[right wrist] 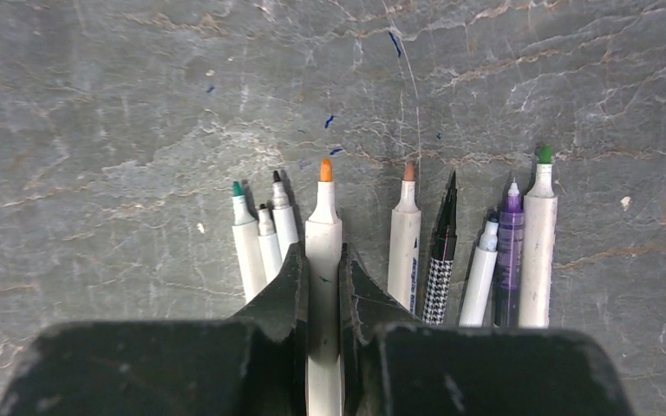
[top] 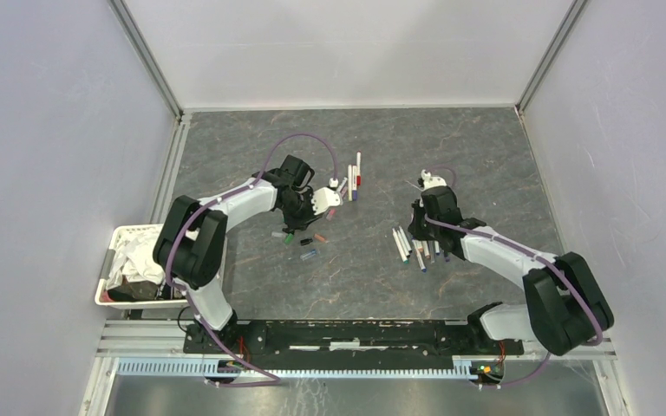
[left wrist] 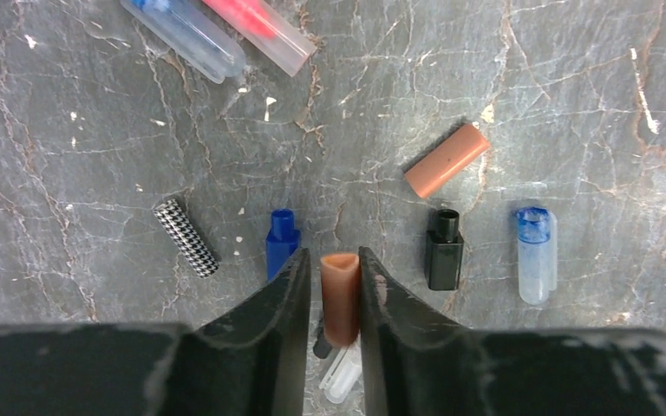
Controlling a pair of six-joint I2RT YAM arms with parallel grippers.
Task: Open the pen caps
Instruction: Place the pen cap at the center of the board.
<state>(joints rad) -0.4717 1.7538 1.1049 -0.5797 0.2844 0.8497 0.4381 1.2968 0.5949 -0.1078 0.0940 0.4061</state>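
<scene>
Left gripper (left wrist: pixel 333 257), cap (left wrist: pixel 341 299); right gripper (right wrist: pixel 321 254), pen (right wrist: pixel 323 212)

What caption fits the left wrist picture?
Left gripper pinches a stubby brown plastic pen cap; loose coloured caps lie around on the grey marbled table.

Nine uncapped pens (right wrist: pixel 405 243) in all: one orange-tipped pen (right wrist: pixel 324 230), three white pens (right wrist: pixel 247 251) left of it and five right of it, those five counting one houndstooth pen (right wrist: pixel 440 277) and one purple pen (right wrist: pixel 510 251). Eight caps (left wrist: pixel 341 295): two brown caps (left wrist: pixel 447 160), two clear caps (left wrist: pixel 537 256), one blue cap (left wrist: pixel 281 243), one green cap, one black cap (left wrist: pixel 444 251), one houndstooth cap (left wrist: pixel 186 237)
</scene>
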